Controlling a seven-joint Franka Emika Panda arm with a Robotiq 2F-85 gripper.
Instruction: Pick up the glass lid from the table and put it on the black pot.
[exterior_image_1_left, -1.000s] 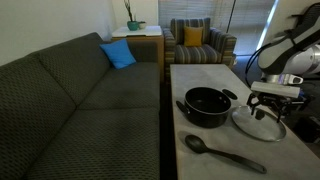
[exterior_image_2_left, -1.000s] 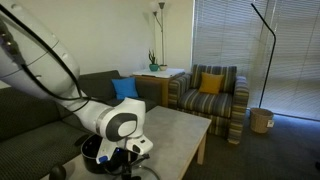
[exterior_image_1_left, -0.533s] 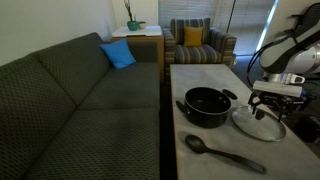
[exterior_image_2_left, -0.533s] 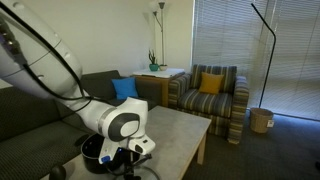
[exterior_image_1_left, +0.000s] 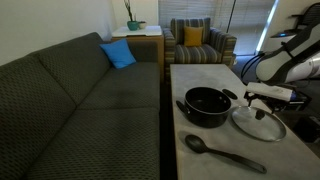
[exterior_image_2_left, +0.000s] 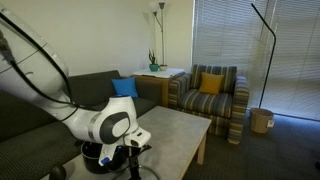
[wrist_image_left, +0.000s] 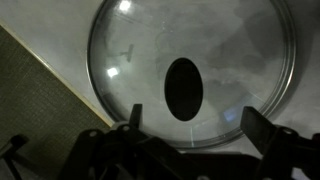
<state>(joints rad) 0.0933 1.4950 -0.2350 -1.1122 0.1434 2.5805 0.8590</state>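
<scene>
Although the arm (exterior_image_2_left: 105, 127) has changed pose over the last second, the round clear glass lid with a metal rim (exterior_image_1_left: 259, 123) lies where it lay before, flat on the long light grey stone-look table (exterior_image_1_left: 200, 75). It sits at the right side of the table, just beside the wide, shallow black pot (exterior_image_1_left: 206, 106) and to its right. The pot is open and uncovered.

In an exterior view the gripper (exterior_image_1_left: 264, 104) now hangs a little higher above the lid than it did half a second ago, and the wrist has shifted. No lift of the lid has resulted.

In the wrist view the lid (wrist_image_left: 190, 70) fills most of the picture. Its small dark centre knob (wrist_image_left: 183, 87) lies between the two fingers (wrist_image_left: 133, 115), which are spread wide on either side of it and grip nothing.

Judgement: the task stands at the approach step. The knob is lined up between the jaws, so the next move calls for a descent and a closure on the knob. The long black spoon (exterior_image_1_left: 222, 152), nearer on the table, is well apart from the lid.
</scene>
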